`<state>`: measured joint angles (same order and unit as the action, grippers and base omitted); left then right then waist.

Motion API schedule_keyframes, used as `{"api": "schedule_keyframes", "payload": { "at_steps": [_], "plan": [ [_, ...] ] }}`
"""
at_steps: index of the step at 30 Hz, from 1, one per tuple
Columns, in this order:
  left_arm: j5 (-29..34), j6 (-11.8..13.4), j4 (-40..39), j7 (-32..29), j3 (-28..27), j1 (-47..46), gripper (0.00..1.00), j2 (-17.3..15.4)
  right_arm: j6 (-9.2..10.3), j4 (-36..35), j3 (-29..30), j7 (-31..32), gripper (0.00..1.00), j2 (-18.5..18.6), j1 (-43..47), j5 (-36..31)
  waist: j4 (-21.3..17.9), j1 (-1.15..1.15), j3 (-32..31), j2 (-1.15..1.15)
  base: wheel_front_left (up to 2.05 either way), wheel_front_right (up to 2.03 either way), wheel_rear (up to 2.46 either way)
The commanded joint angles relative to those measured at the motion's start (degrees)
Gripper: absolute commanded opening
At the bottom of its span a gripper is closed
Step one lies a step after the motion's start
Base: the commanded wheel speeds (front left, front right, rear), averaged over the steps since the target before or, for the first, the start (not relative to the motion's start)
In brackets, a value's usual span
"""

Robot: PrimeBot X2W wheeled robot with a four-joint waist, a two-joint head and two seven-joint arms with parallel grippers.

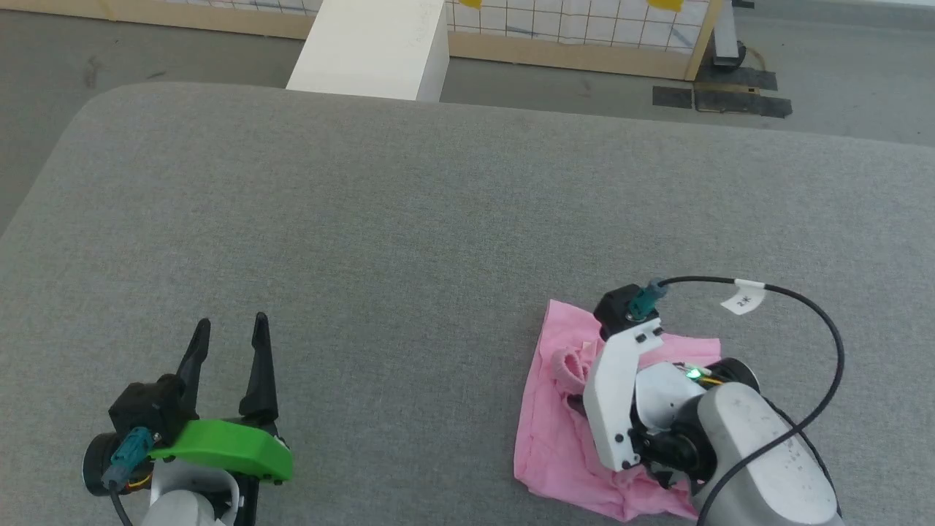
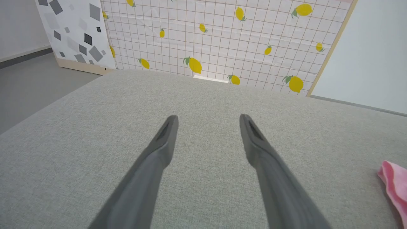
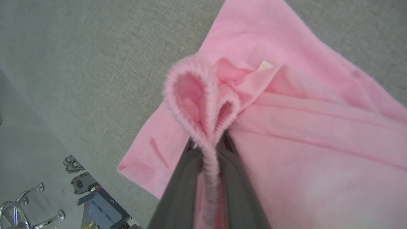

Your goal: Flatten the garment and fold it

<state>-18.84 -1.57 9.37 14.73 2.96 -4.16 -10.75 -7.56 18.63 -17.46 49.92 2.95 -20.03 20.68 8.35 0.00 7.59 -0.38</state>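
Observation:
The garment [image 1: 555,431], a light pink pair of shorts, lies crumpled on the grey cushioned surface [image 1: 409,219] at the lower right of the head view. My right gripper [image 3: 208,148] is shut on its gathered elastic waistband [image 3: 198,95], which loops up beyond the fingertips; a small white label [image 3: 264,65] peeks from the folds. In the head view the right wrist [image 1: 628,380] sits over the garment and hides the fingers. My left gripper [image 1: 230,329] stands open and holds nothing at the lower left, well apart from the garment. An edge of the garment [image 2: 394,184] shows at the right of the left wrist view.
A white block [image 1: 372,47] stands beyond the far edge of the surface. A gridded panel with lemon prints [image 2: 206,41] and a wooden frame stands behind. A black cable [image 1: 818,351] arcs over the right arm. Grey floor [image 1: 44,131] lies left, with wheeled equipment [image 3: 95,203] below the surface's edge.

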Motion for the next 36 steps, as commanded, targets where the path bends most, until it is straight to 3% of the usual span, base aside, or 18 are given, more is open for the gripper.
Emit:
{"api": "schedule_keyframes", "payload": {
  "at_steps": [1, 2, 3, 10, 14, 20, 27, 36],
  "plan": [
    [-0.27, -0.45, 0.29, 0.27, 0.09, -0.55, 1.0, 0.3, 0.08, 1.31, -0.93, -1.18, 0.13, -0.05, -1.51, -0.15, 0.03, 0.0, 0.05, 0.38, 0.0, 0.0, 0.0],
    [-0.28, -0.5, 0.41, 0.27, 0.09, -0.58, 1.0, 0.31, 0.08, 1.9, -1.57, -1.53, 0.63, -0.06, -1.86, 0.23, 0.0, 0.0, 0.0, 0.38, 0.0, 0.0, 0.0],
    [-0.3, -0.54, 0.57, 0.27, 0.07, -0.61, 1.0, 0.32, 0.08, 2.18, -2.56, -2.05, 1.0, -0.06, -2.47, 0.54, -0.11, 0.0, -0.09, 0.38, 0.0, 0.0, 0.0],
    [-0.34, -0.67, 1.41, 0.27, -0.05, -0.23, 1.0, 0.13, 0.08, -1.44, -8.61, -3.04, 1.0, -0.06, -5.96, 1.48, -1.6, 0.0, -1.88, 0.38, 0.0, 0.0, 0.0],
    [-0.3, -0.64, 1.39, 0.27, -0.08, 0.29, 1.0, -0.12, 0.08, -5.22, -8.29, -4.17, 1.0, -0.07, -6.78, 1.35, -2.55, 0.0, -2.95, 0.38, 0.0, 0.0, 0.0],
    [-0.07, -0.48, 0.87, 0.27, 0.13, 0.62, 1.0, -0.5, 0.08, -12.07, 0.37, -5.18, 1.0, 0.99, -2.95, -3.87, -3.61, 0.0, -3.73, 0.38, 0.0, 0.0, 0.0],
    [-0.16, -0.32, 0.13, 0.27, 0.33, 1.3, 1.0, -0.62, 0.08, -17.85, 10.55, -1.19, 1.0, 1.76, 9.38, -11.27, -4.58, 0.0, -3.5, 0.38, 0.0, 0.0, 0.0],
    [-0.53, -0.61, 0.39, 0.21, 1.03, 0.33, 1.0, -0.69, 0.08, -13.33, 12.54, -2.21, 1.0, 0.05, 13.7, -15.06, -3.95, 0.0, -1.5, 0.38, 0.0, 0.0, 0.0]
  ]
}}
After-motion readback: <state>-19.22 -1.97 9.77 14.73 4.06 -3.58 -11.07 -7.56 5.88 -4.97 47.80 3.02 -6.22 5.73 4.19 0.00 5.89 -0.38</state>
